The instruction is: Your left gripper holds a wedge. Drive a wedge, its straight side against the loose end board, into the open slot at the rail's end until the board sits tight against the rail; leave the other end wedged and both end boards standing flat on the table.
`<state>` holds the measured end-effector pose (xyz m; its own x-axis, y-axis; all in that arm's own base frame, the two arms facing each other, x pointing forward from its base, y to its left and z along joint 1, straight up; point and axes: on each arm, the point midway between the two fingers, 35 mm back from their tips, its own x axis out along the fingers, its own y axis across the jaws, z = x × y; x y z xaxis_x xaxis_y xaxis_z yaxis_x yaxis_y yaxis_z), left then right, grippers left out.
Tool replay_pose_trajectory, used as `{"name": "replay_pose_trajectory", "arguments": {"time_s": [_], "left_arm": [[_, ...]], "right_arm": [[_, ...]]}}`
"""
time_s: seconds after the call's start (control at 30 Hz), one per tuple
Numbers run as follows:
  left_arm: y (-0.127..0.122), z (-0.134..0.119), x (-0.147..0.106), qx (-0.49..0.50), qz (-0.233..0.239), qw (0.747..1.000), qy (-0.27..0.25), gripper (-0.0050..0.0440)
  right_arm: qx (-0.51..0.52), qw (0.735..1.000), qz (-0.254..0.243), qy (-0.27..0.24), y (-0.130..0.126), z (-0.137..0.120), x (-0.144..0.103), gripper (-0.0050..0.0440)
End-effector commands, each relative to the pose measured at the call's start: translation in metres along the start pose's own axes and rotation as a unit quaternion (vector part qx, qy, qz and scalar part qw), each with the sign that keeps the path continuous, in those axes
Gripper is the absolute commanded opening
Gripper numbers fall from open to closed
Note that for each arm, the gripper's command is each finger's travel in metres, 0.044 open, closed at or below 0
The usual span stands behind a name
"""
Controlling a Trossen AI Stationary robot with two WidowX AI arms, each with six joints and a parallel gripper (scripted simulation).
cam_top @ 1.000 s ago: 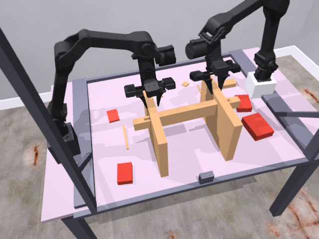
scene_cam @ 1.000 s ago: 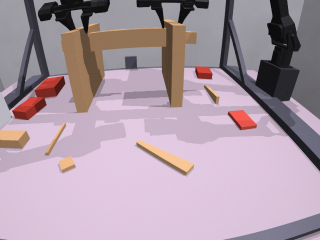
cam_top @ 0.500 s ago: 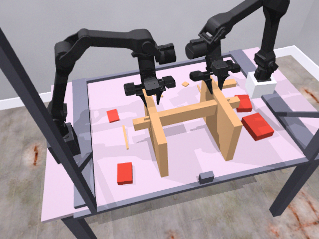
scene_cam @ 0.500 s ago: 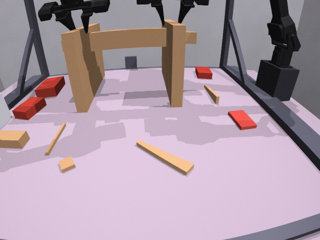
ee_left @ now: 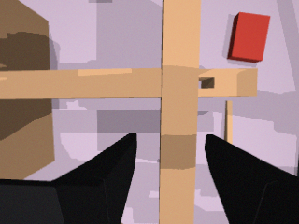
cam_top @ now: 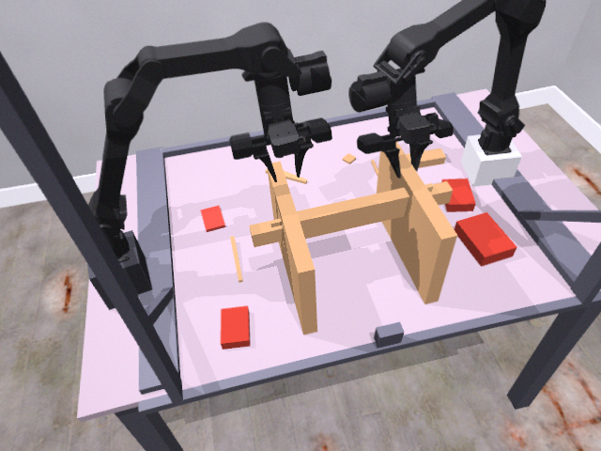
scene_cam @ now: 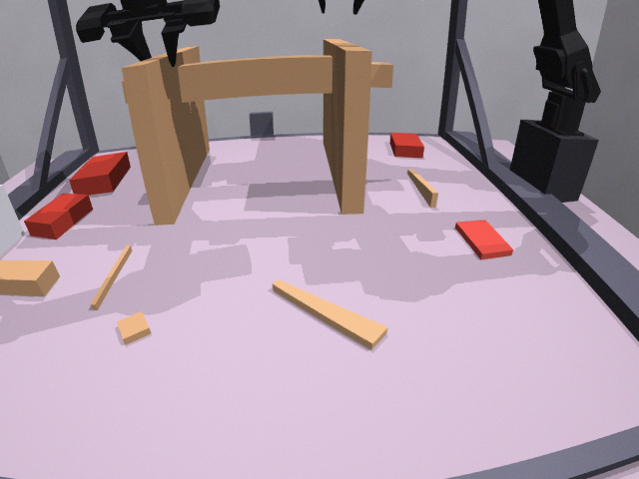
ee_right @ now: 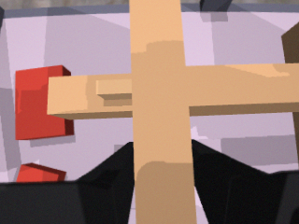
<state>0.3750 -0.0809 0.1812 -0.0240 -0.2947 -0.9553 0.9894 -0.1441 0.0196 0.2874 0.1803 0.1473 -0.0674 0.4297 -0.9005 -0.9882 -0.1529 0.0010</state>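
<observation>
- what's nearest in the exterior view?
- a long tapered piece (cam_top: 303,180) (scene_cam: 329,311), flat on the table. it looks like a wedge. a slim strip (cam_top: 236,259) (scene_cam: 422,188) (ee_left: 229,123) lies farther back, outside the loose end board (cam_top: 305,296) (scene_cam: 355,129) (ee_left: 180,37). i can't tell which of the two is meant for this slot.
- so the left gripper (cam_top: 287,178) (scene_cam: 338,12) (ee_left: 170,140) has no wedge?
- none, whatever the task says. its fingers are apart, one each side of the board's top edge in its wrist view, and above it in the exterior view.
- and the right gripper (cam_top: 407,173) (scene_cam: 161,62) (ee_right: 161,147)?
- clamped on the other end board (cam_top: 439,267) (scene_cam: 160,155) (ee_right: 156,28), probably to steady it.
- how much is done?
- the rail (cam_top: 354,210) (scene_cam: 258,77) (ee_left: 93,84) (ee_right: 243,86) goes through both boards, both upright on the table. the far end's wedge (ee_right: 112,87) sits in its slot.
- what's left?
- the open slot (cam_top: 276,224) (ee_left: 206,83) past the loose board. i'd say fetch a wedge, set its straight side to the board and drive it tight. whether the board is snug now, i can't tell.
</observation>
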Motion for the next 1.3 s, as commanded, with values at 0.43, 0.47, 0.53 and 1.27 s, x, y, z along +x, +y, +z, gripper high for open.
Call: {"name": "replay_pose_trajectory", "arguments": {"time_s": [0.43,0.47,0.53,1.27], "left_arm": [[-0.004,0.004,-0.012,-0.002,0.002,1.0,-0.001,0.0205],[-0.004,0.004,-0.012,-0.002,0.002,1.0,-0.001,0.0205],[-0.004,0.004,-0.012,-0.002,0.002,1.0,-0.001,0.0205],[-0.004,0.004,-0.012,-0.002,0.002,1.0,-0.001,0.0205]], "right_arm": [[-0.002,1.0,-0.01,0.0,-0.003,0.0,-0.003,0.0205],[-0.002,1.0,-0.01,0.0,-0.003,0.0,-0.003,0.0205],[-0.003,1.0,-0.01,-0.001,-0.002,0.001,-0.004,0.0205],[-0.01,1.0,-0.023,-0.005,-0.006,0.008,-0.017,0.0205]]}}
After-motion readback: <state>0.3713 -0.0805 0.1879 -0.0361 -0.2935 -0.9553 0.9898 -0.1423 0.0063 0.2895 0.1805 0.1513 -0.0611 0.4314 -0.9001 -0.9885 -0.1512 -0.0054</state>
